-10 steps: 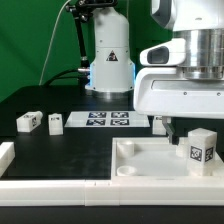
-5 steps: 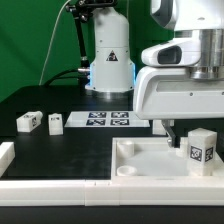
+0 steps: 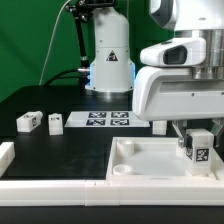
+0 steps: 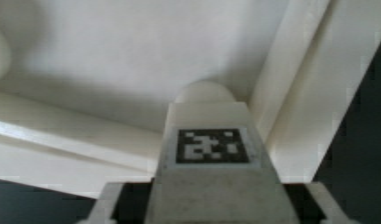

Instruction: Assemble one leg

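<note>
A leg, a small white block with a black-and-white tag, stands upright in the near right corner of the large white tray-like part. My gripper has come down over it, with one finger on each side. In the wrist view the leg fills the space between the fingers of my gripper. The jaws are closed on it and grip it. Two more legs lie on the black table at the exterior view's left.
The marker board lies flat behind the tray-like part. The robot base stands at the back. A white raised rim runs along the table's near left edge. The tray-like part's wall runs close beside the leg.
My gripper has turned in place over the leg and closed on it. The leg has turned too.
</note>
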Action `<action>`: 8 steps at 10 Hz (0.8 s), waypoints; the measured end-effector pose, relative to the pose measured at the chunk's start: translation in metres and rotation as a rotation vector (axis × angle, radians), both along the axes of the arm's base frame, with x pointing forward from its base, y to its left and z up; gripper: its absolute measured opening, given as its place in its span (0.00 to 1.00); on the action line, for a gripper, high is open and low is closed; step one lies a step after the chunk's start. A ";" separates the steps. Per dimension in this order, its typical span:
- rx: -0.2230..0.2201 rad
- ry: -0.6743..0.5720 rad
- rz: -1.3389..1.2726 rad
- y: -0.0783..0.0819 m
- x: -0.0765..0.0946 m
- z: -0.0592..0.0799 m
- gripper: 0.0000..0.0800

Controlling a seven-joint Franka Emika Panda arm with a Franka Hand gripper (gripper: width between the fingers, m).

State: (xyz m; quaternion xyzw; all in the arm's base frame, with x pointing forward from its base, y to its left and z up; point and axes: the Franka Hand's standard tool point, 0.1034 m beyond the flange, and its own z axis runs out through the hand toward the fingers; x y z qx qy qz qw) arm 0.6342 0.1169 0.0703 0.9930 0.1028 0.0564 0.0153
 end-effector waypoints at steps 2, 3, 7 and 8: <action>0.006 -0.001 -0.043 0.000 0.000 0.000 0.36; 0.029 0.000 -0.154 -0.001 0.000 0.000 0.36; 0.082 -0.009 -0.577 0.001 -0.002 -0.001 0.36; 0.087 -0.013 -0.668 -0.002 -0.002 -0.001 0.36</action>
